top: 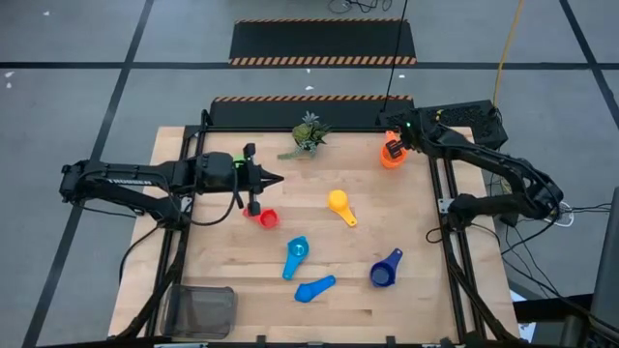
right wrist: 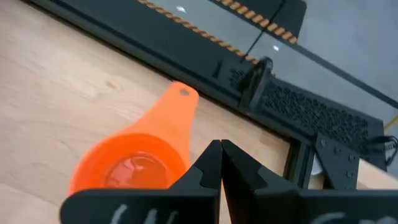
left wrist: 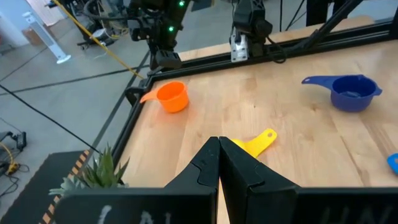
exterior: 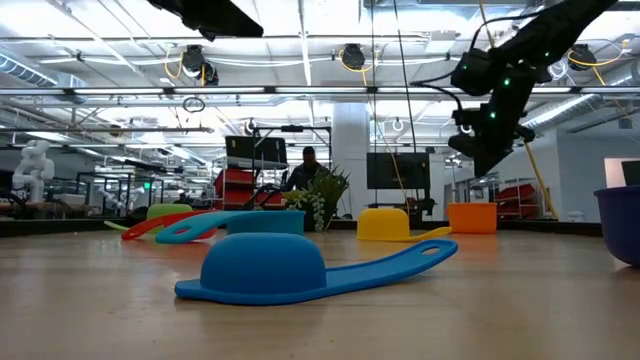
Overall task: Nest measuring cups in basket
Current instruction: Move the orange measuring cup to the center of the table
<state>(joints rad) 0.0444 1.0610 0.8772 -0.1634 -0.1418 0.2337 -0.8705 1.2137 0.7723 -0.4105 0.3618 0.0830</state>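
Orange cup (right wrist: 134, 165) just beneath right hand (right wrist: 221, 163)

The basket (top: 200, 311) sits at the table's (top: 416, 290) near-left corner; 5 measuring cups (top: 297, 256) lie mid-table, the plant (top: 308, 135) behind them.

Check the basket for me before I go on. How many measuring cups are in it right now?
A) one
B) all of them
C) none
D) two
C: in the high view the basket at the table's near left corner holds nothing, while the orange cup, yellow cup and dark blue cup lie out on the table.
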